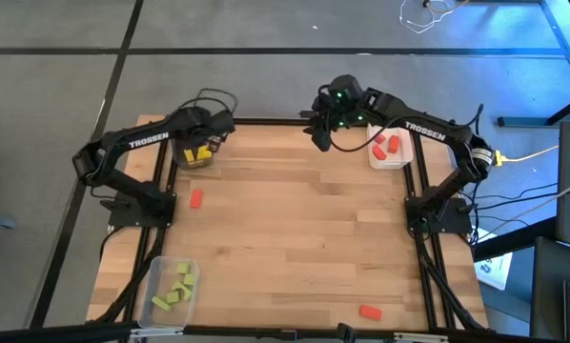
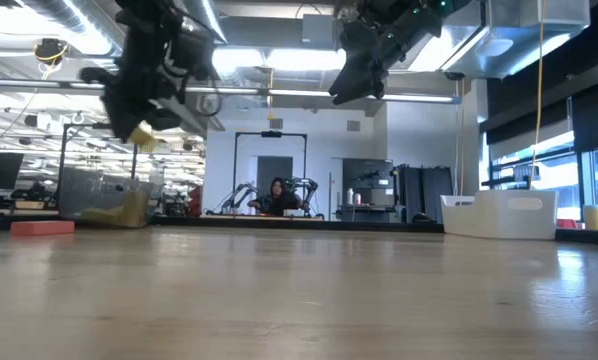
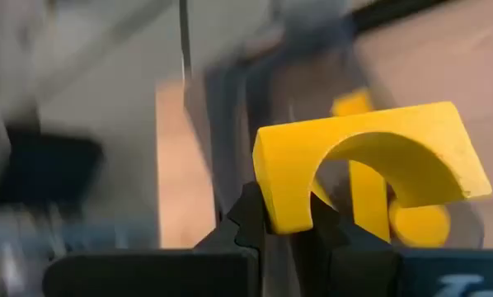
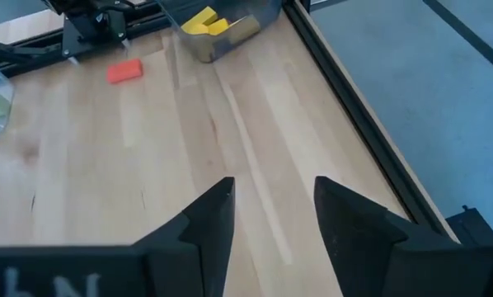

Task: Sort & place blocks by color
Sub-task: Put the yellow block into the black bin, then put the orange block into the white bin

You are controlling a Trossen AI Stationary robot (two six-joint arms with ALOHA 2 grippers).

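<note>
Wood table (image 1: 295, 238): left claw (image 3: 284, 227) clamped on yellow arch (image 3: 370, 161), dark tray (image 1: 195, 155) directly below; right claw (image 4: 271, 219) apart, empty, idle at far edge

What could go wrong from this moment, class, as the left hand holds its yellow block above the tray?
1. The left hand pinches the yellow arch only by one leg, so it may twist or slip out before release.
2. Dropped from this height, it could bounce off the yellow blocks already in the dark tray and land on the table.
3. Two red blocks lie loose and far apart; the open right hand may struggle to reach them.
</note>
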